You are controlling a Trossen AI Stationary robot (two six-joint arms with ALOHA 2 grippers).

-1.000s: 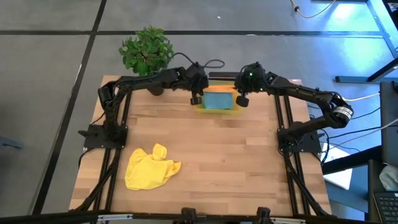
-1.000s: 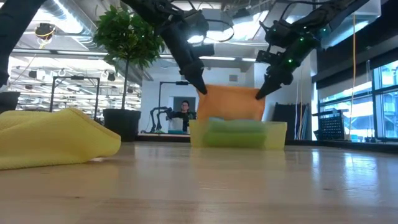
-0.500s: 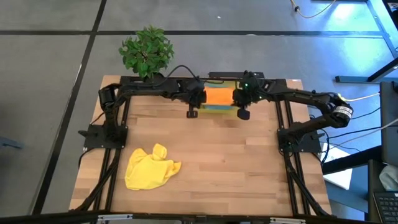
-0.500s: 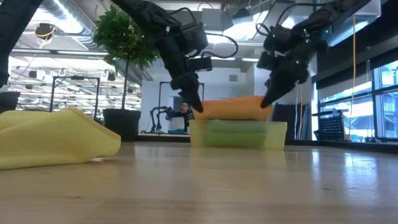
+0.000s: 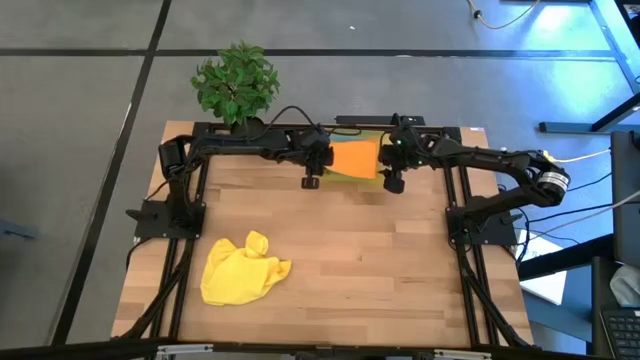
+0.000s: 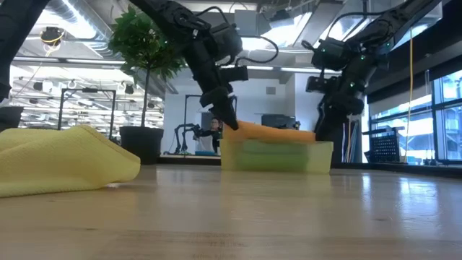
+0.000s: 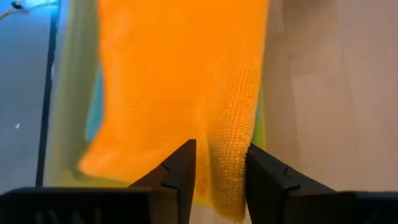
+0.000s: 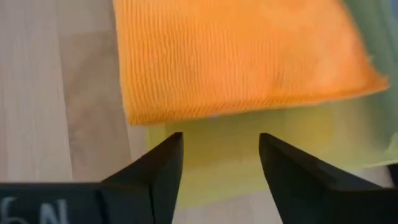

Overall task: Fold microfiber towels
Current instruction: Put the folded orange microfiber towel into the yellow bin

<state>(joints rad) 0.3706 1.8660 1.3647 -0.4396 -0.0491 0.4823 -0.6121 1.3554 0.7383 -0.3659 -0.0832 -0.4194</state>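
Folded orange towel (image 5: 354, 158) atop yellow bin (image 6: 276, 155), left gripper (image 7: 216, 171) jaws parted around its edge, right gripper (image 8: 219, 163) jaws wide, empty, crumpled yellow towel (image 5: 242, 267) on table (image 5: 360, 260)

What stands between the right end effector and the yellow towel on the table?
Nothing visible does. The right end effector is at the bin with the orange towel; bare table lies between it and the yellow towel.
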